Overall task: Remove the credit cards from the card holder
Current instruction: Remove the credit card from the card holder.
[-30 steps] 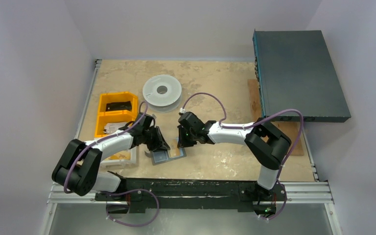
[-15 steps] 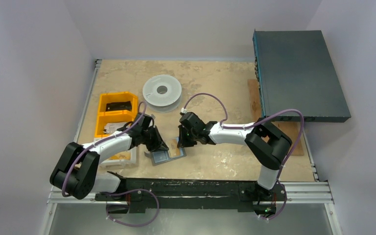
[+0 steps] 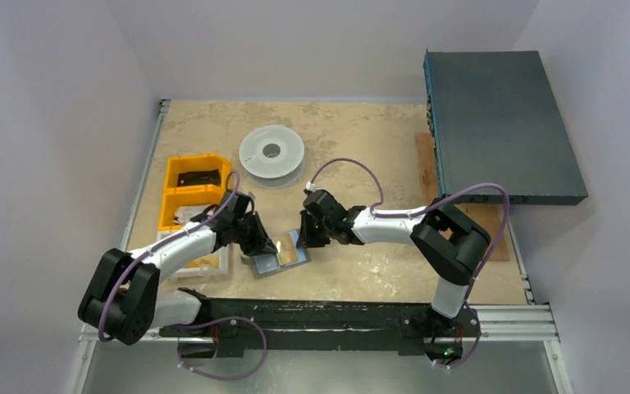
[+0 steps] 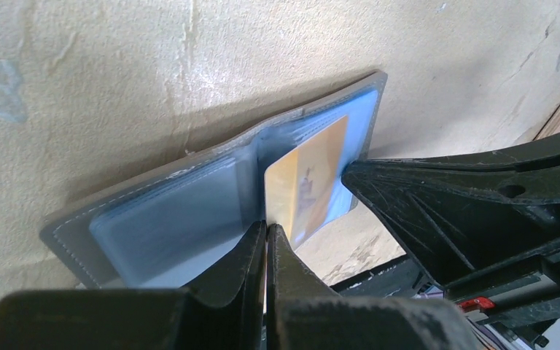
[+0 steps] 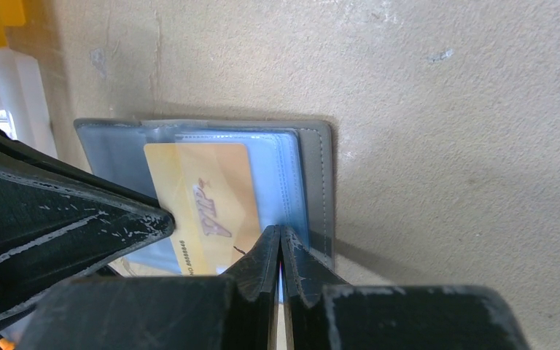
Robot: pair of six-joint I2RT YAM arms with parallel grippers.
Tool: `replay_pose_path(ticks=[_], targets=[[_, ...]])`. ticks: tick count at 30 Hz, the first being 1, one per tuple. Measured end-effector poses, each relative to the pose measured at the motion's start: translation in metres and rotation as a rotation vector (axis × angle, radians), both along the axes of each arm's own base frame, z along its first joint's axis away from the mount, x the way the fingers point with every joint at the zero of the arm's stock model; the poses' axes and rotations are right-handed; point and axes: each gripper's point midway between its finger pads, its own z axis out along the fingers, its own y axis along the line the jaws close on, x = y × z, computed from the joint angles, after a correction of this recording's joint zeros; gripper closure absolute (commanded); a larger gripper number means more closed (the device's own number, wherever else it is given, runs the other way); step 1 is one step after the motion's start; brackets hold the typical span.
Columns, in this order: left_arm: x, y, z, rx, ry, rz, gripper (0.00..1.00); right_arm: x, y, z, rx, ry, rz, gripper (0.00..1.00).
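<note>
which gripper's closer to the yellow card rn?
Left: left gripper is shut on a corner of the yellow card. Right gripper, shut, touches the card holder beside it.

The slate-grey card holder (image 3: 264,264) lies open and flat on the table (image 3: 361,139), near its near edge and left of centre, clear bluish sleeves up, with a yellow-orange credit card (image 3: 289,251) partway out, reaching the fold.

Card holder (image 5: 326,182): slate-grey leather-look cover, faintly glossy, stitched edge; inner sleeves of clear, glossy plastic.
Card (image 5: 204,197): yellow plastic, smooth, shiny.
Surface (image 5: 445,146): beige, mottled, matt, slightly rough.
Left hand (image 4: 266,230), right hand (image 5: 280,233): black plastic, matt, scratched.
</note>
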Motion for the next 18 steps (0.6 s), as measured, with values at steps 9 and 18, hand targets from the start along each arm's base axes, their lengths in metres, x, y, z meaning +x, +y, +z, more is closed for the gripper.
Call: replay_pose_path(ticks=[9,18], targets=[[-0.004,0.011,0.003,0.036,-0.007,0.007,1.0,0.0,-0.003,-0.001,0.002,0.007,-0.012,0.99],[-0.01,0.025,0.009,0.081,-0.022,0.019,1.0,-0.001,-0.004,-0.002,0.002,0.007,-0.014,0.99]])
